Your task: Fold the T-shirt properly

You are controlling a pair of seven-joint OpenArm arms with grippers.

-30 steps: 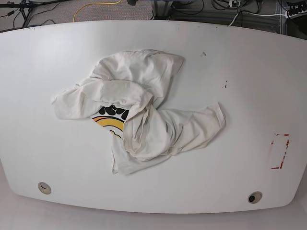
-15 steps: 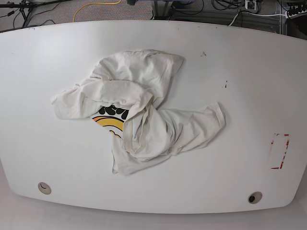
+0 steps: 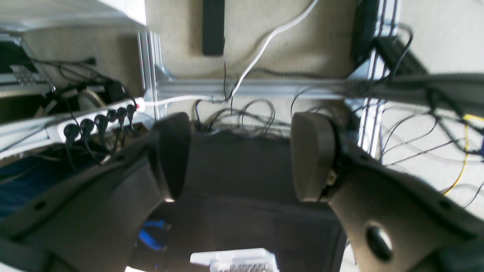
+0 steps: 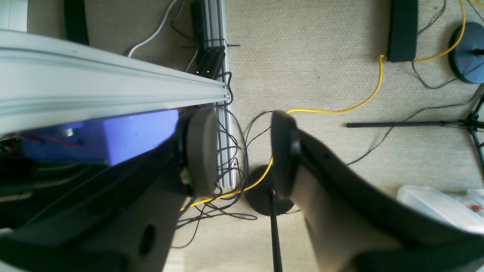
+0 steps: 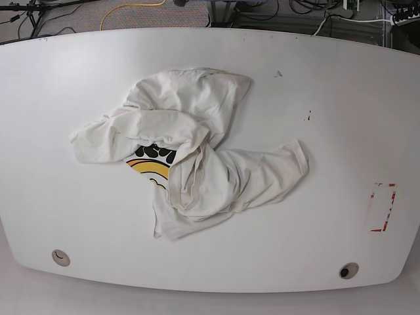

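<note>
One table (image 5: 341, 118), white, wide. One T-shirt (image 5: 197, 151) lying crumpled near its middle, sleeves and hem bunched over each other, only a sliver of one yellow-and-black print (image 5: 152, 161) showing. I judge the fold not started: everything is left, beginning with spreading it flat. Two arms, neither over the table in the base view. My left gripper (image 3: 242, 156) stands wide apart, nothing between the pads. My right gripper (image 4: 242, 151) is parted less widely, also empty; both look down at floor and cables.

grey left tool (image 3: 242, 156), rounded pads (image 3: 312, 155)
</note>
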